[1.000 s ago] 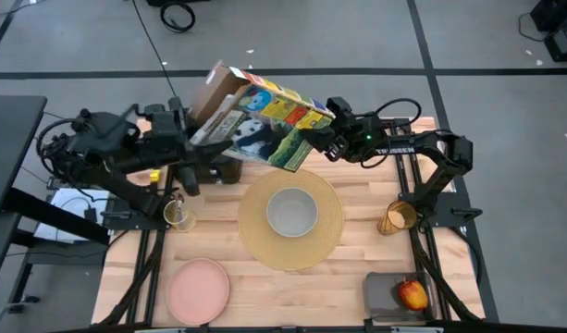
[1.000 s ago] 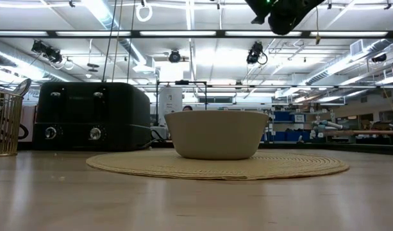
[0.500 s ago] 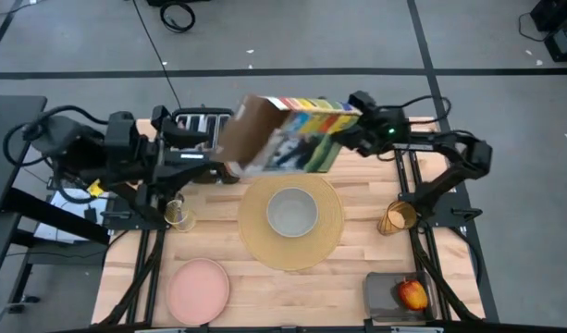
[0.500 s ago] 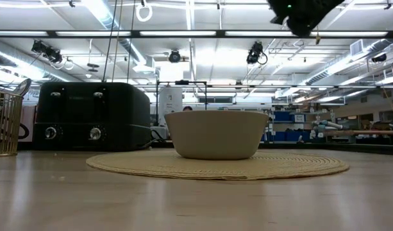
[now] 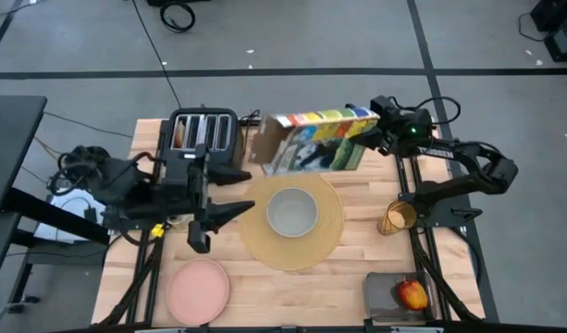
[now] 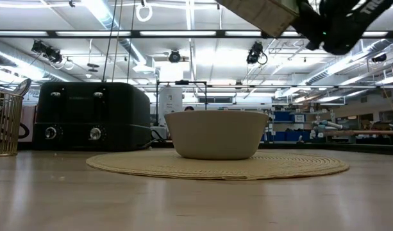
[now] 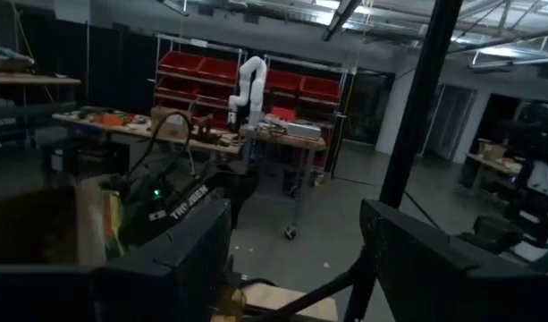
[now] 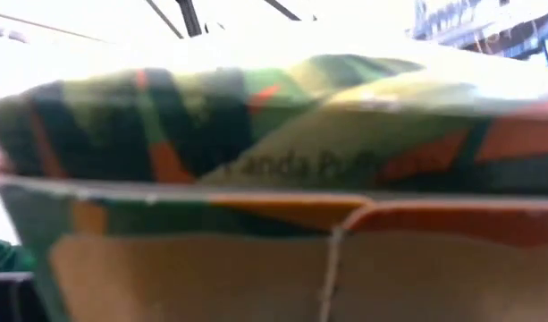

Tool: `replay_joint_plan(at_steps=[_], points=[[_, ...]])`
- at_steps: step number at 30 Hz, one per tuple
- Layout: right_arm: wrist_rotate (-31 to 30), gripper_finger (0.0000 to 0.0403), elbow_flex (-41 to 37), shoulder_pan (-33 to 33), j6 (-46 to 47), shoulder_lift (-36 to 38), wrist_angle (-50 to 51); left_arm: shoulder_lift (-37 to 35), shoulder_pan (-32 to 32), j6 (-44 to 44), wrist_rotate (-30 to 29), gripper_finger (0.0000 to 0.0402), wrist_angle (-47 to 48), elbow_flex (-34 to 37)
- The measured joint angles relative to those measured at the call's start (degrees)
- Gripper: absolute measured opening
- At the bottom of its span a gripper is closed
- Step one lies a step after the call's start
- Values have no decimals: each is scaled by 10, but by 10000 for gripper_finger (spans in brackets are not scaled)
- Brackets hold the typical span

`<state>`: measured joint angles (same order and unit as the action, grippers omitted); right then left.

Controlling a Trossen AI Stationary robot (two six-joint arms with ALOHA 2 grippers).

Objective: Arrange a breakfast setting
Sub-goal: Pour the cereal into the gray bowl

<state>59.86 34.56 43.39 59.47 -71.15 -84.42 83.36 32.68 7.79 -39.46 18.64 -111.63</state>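
My right gripper (image 5: 374,131) is shut on a colourful cereal box (image 5: 313,143) with a panda on it. It holds the box in the air over the table's far side, above the far rim of the tan placemat (image 5: 331,242). The pale grey bowl (image 5: 292,211) stands on the placemat. My left gripper (image 5: 235,192) is open and empty, left of the bowl. The pink plate (image 5: 198,289) lies at the near left. The amber tumbler (image 5: 399,218) stands at the right. The red apple (image 5: 412,294) lies in the mesh basket (image 5: 380,294). A spoon (image 6: 22,86) stands in a gold wire cup (image 6: 4,123). My right gripper holds the cereal box by its right end (image 5: 364,129), coming level from the table's right side. The box lies on its side, lifted clear, with its open end toward the table's left. In the right wrist view the box (image 8: 282,170) hides the fingers.
The black toaster (image 5: 203,132) stands at the far left, just left of the box's open end. In the low view the box's lower corner (image 6: 260,14) hangs well above the bowl (image 6: 215,133). There is bare wood between the plate and the basket.
My right gripper has carried the cereal box toward the table's right edge. The box has turned from slanting to lying about level. My left gripper has drawn away from the box's left end toward the near edge. It now hangs left of the bowl.
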Motion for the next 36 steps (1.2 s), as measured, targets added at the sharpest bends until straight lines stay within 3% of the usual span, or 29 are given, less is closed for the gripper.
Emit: replay_joint_plan(at_steps=[6,21,36], points=[[10,251,-52,4,-35,82,83,3,1,21,0,256,0,0],[46,251,-46,46,-130,298,397,3,0,6,0,256,10,0],[58,250,-46,59,-371,431,756,15,-13,34,-1,256,11,-1]])
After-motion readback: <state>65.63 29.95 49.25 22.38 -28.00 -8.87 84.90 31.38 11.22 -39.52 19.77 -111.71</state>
